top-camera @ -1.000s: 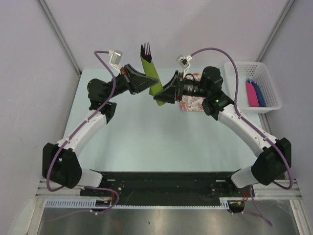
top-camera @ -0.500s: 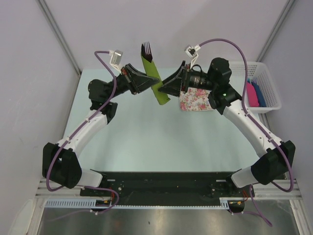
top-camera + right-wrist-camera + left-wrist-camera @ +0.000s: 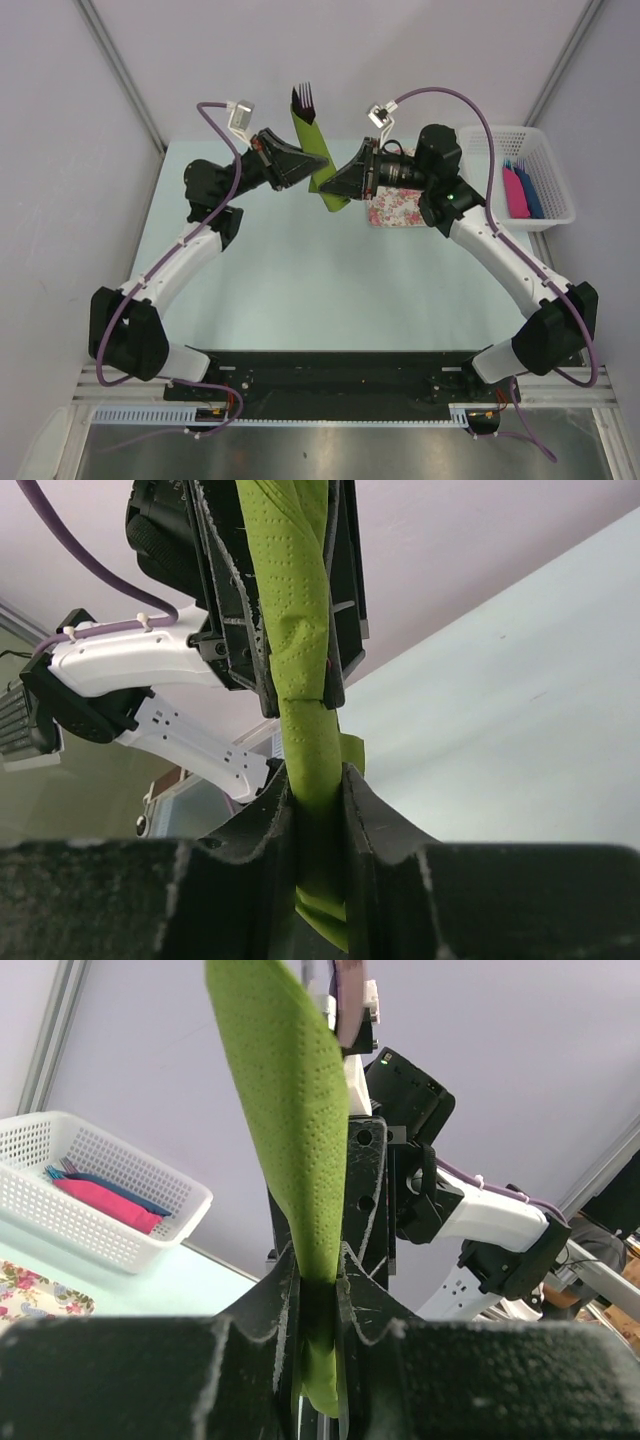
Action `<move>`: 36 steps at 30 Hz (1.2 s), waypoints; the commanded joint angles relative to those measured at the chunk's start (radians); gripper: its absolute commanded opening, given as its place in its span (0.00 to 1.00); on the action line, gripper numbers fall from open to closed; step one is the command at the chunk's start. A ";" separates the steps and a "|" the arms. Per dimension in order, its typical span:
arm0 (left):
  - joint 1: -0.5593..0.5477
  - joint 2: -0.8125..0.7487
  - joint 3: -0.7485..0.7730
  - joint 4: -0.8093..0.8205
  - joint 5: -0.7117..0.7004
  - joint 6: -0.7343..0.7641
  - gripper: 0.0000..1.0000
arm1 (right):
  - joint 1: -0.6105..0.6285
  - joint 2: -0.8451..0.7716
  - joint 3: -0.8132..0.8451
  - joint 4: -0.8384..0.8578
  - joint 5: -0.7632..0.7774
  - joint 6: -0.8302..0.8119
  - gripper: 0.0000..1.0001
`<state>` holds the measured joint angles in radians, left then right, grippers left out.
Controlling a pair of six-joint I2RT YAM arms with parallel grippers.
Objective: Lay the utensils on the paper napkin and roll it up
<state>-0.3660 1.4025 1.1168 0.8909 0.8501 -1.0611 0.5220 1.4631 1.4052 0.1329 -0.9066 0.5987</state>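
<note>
The left gripper (image 3: 318,1305) is clenched on the rolled paper napkin (image 3: 285,1110), its two fingers pressed against either side of the green roll near its middle. The right gripper (image 3: 318,800) grasps the same roll just below that, at its near end, with a short stub of napkin sticking out past its fingers. The two grippers meet from the left and the right and sit just beside each other along the roll. The roll is held off the table (image 3: 320,280) over its far part, slanting up and away. The dark tines of a fork (image 3: 303,98) stick out of its far end. On the table to the right of the right gripper lies a floral mat (image 3: 392,214), partly hidden by that arm. Farther right, a white basket (image 3: 560,215) holds a pink piece (image 3: 515,192) and a blue piece (image 3: 531,192).
</note>
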 commanded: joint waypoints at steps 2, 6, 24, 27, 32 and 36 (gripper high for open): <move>-0.008 0.001 0.066 0.063 -0.031 0.030 0.00 | 0.003 0.002 -0.006 0.007 -0.035 0.052 0.19; -0.008 0.001 0.064 0.066 -0.029 0.042 0.00 | 0.000 0.006 -0.028 0.022 -0.064 0.105 0.32; 0.002 0.007 0.075 0.059 -0.039 0.046 0.00 | 0.009 0.005 -0.034 -0.041 -0.092 0.015 0.41; 0.002 0.009 0.077 0.057 -0.040 0.036 0.00 | 0.018 0.006 -0.020 -0.084 -0.065 -0.036 0.28; 0.006 0.012 0.080 0.059 -0.043 0.044 0.00 | 0.026 0.028 0.015 -0.130 -0.058 -0.048 0.00; 0.007 0.013 0.080 0.074 -0.031 0.067 0.00 | 0.007 0.048 0.006 -0.118 -0.064 0.050 0.00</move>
<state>-0.3634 1.4254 1.1236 0.8528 0.8780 -1.0542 0.5220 1.4792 1.3949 0.0875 -0.9474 0.5514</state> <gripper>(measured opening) 0.167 0.073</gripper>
